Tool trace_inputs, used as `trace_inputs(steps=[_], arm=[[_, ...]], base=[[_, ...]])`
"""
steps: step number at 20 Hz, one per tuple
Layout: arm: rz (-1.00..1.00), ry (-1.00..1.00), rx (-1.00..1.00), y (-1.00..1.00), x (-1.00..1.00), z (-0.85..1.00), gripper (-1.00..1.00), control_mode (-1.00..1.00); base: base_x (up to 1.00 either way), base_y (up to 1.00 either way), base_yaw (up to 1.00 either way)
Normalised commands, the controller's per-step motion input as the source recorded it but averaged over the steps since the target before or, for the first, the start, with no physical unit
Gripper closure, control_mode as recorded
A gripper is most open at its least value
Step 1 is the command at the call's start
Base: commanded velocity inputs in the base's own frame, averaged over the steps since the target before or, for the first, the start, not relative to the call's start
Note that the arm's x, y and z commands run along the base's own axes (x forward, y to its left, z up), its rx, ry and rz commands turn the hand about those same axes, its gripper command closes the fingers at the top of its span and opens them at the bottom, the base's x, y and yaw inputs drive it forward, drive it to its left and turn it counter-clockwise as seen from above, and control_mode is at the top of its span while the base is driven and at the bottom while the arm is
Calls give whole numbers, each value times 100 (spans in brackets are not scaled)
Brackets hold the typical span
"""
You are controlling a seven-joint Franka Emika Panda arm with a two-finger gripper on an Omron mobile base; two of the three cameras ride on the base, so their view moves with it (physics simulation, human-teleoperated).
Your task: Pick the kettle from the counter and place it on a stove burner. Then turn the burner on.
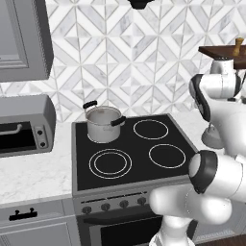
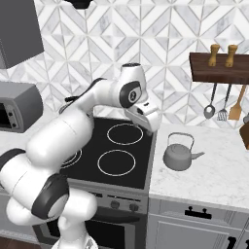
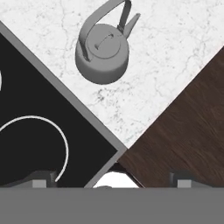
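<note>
A: One claw (image 3: 111, 181), catalogued first. Condition?

B: Spread wide, nothing between its tips. In the hand view the two dark fingertips (image 3: 41, 179) stand far apart at the bottom edge, one over the black glass, the other over dark wood flooring. In the right base view the hand hangs above the right edge of the stove (image 2: 141, 177), near the seam with the surface (image 2: 214, 175).

A: Item two, the kettle (image 2: 179, 156)?

B: Grey metal, squat, upright on the white marble-look surface, just right of the stove, apart from the claw. Its thin arched handle stands up and its spout points right in the right base view. In the hand view it lies at the top (image 3: 103, 54), well clear of both fingertips. In the left base view part of it peeks out behind the arm (image 1: 211, 137).

A: Item three, the stove?

B: Black glass top, four white-ringed burners, grey front panel with a row of dark knobs (image 1: 114, 205). The double-ring stove burner (image 1: 110, 163) sits front left, bare and dark. A steel pot (image 1: 103, 124) with two black side handles occupies the back left burner.

A: Surroundings?

B: A toaster oven (image 1: 24, 126) on the surface left of the stove; a dark wooden shelf (image 2: 219, 68) on the tiled wall, bearing two wooden grinders, with utensils hanging beneath it.
</note>
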Motion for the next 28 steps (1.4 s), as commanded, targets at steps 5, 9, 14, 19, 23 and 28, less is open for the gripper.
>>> trace_inputs(steps=[5,9,14,19,23,28], arm=[[0,-1,0,-18,36,-3,-100,-100],[0,0,0,-58,27,0,-100,-100],[2,-7,0,-70,29,-3,-100,-100],[2,-3,0,-26,25,-32,-100,-100],[0,0,-2,0,10,-24,-100,-100],[-3,0,-5,0,33,-12,-100,-100]], base=[[0,0,0],[0,0,0],[0,0,0],[0,0,0],[0,0,0],[0,0,0]])
